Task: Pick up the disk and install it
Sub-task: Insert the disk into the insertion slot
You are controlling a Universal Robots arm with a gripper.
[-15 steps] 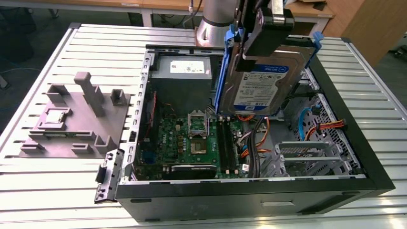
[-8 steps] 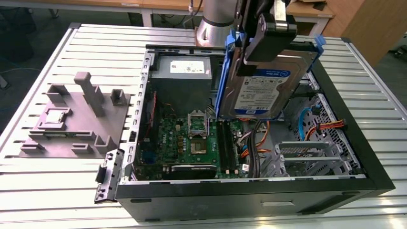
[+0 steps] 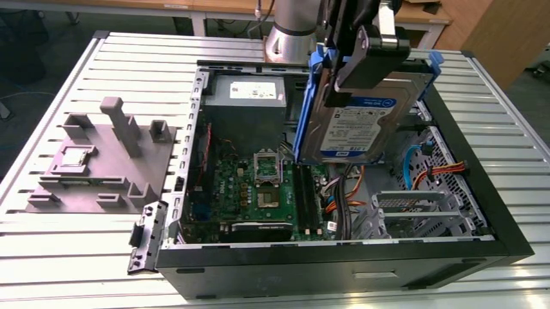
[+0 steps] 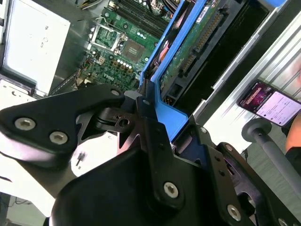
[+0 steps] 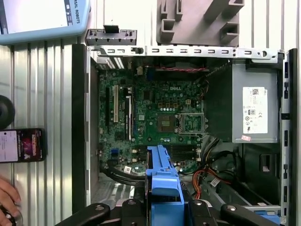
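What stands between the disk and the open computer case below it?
No cover is visible: the case is open and the tool holds the disk above it. Orange cables lie below the disk beside the metal drive cage and might get in the way.

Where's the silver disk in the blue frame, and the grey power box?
Silver disk in blue plastic frame (image 3: pixel 359 125): exterior view, on its label.
Grey metal power box (image 3: pixel 255 91): exterior view, on its sticker.
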